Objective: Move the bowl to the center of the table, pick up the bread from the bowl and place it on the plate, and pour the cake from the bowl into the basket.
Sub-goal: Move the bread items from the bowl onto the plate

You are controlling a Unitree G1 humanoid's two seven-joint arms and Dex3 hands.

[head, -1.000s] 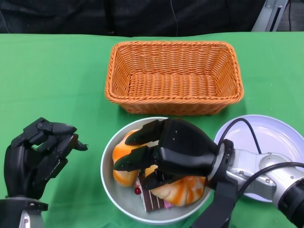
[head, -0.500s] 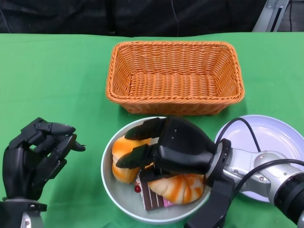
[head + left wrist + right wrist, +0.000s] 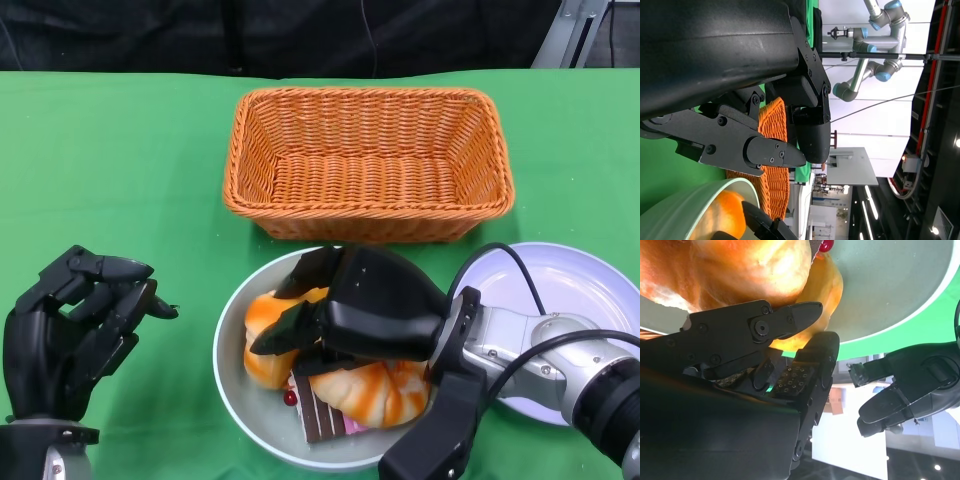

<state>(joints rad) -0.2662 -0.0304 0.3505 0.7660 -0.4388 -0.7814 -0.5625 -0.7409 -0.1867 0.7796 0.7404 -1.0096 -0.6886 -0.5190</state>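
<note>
Bread under right robot hand

Both hands are matte black, the right hand with a smooth, rounded shell and the left hand with blocky, segmented fingers fixed by small round screws. A studded grip pad lines one right finger. The right forearm is silver, with black cables looping over its wrist toward 12 o'clock.
</note>
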